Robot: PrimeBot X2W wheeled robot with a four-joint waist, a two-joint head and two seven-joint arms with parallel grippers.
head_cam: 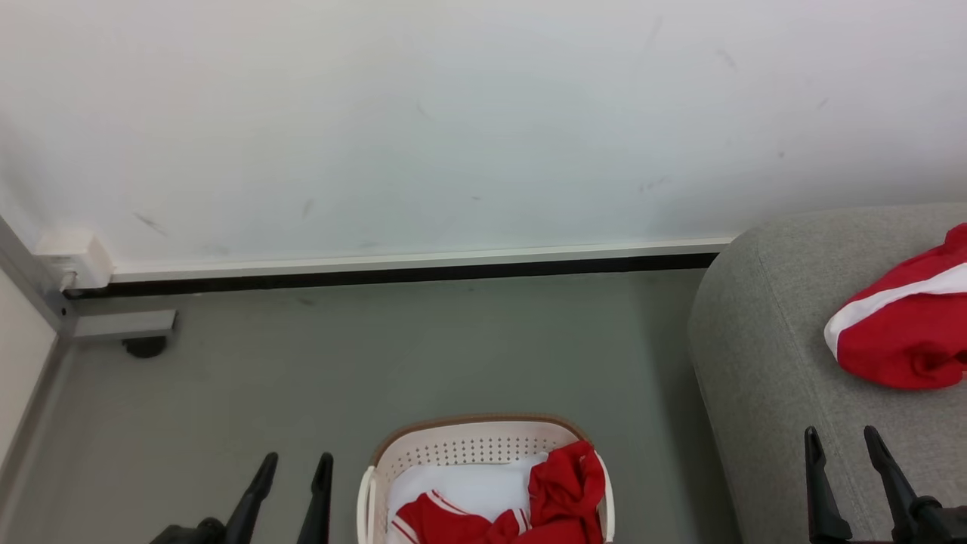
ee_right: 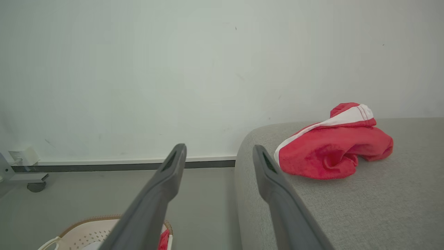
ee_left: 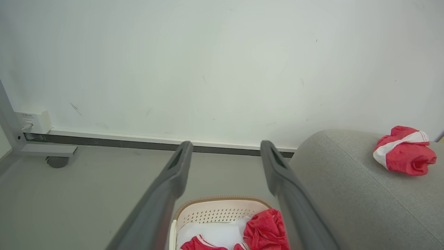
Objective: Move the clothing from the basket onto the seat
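The white basket (head_cam: 453,446) with a brown rim stands on the floor at the bottom centre, holding red clothing (head_cam: 566,483) with white trim on a pale liner (head_cam: 468,487). One red garment with a white stripe (head_cam: 903,325) lies bunched on the grey seat (head_cam: 763,340) at the right. My left gripper (head_cam: 295,462) is open, empty, left of the basket. My right gripper (head_cam: 842,442) is open, empty, over the seat's front, below the garment. The left wrist view shows the basket (ee_left: 222,211) and seat garment (ee_left: 404,151); the right wrist view shows that garment (ee_right: 333,149) on the seat (ee_right: 364,208).
A white wall with a dark baseboard (head_cam: 393,273) runs behind. A grey frame foot on a caster (head_cam: 143,344) and a white socket box (head_cam: 72,261) sit at the left corner. Grey floor (head_cam: 378,363) lies between basket and wall.
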